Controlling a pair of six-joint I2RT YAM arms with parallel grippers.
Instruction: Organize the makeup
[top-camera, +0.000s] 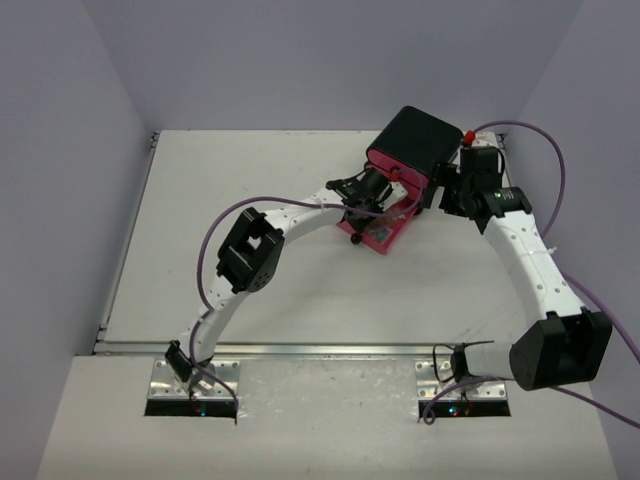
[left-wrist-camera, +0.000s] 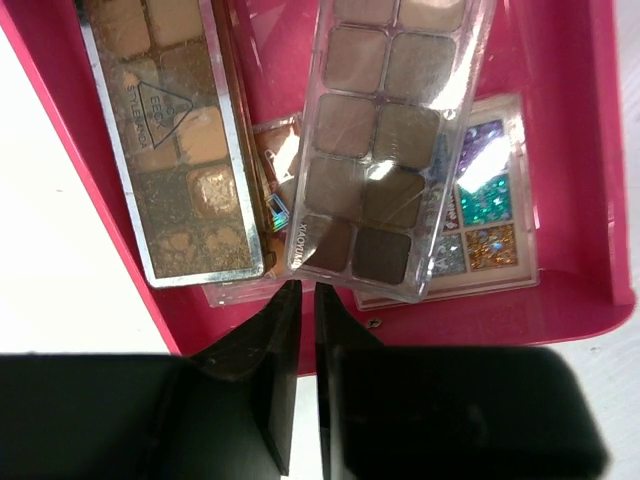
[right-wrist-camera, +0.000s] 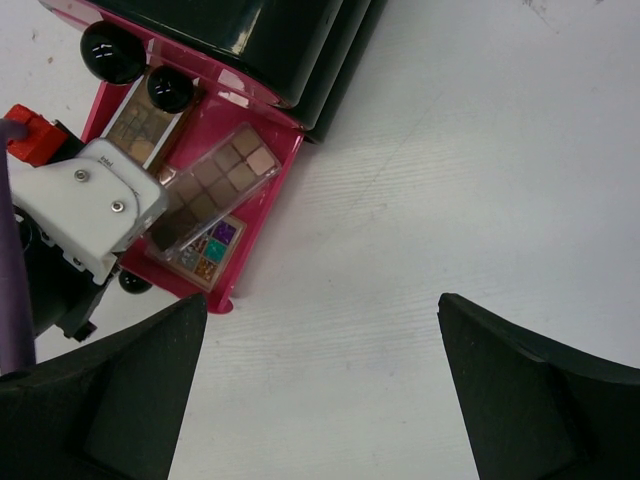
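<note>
The makeup lies in the pulled-out pink drawer (left-wrist-camera: 590, 150) of the black box (top-camera: 415, 140). A silver-framed brown palette (left-wrist-camera: 180, 140) lies on the left. A clear-cased brown palette (left-wrist-camera: 385, 150) rests slanted on top of a multicoloured glitter palette (left-wrist-camera: 487, 205). My left gripper (left-wrist-camera: 302, 290) is shut with nothing in it, its tips just above the drawer's rim, short of the clear palette. My right gripper (right-wrist-camera: 321, 300) is open over bare table beside the drawer (right-wrist-camera: 255, 215). From above, the left gripper (top-camera: 365, 218) hangs over the drawer (top-camera: 390, 235), and the right gripper (top-camera: 458, 200) stands just right of it.
The black box stands at the back of the white table (top-camera: 250, 290), between both arms. Its stacked upper drawers (right-wrist-camera: 300, 50) overhang the open one. Purple cables (top-camera: 215, 240) loop off both arms. Grey walls enclose the table on three sides.
</note>
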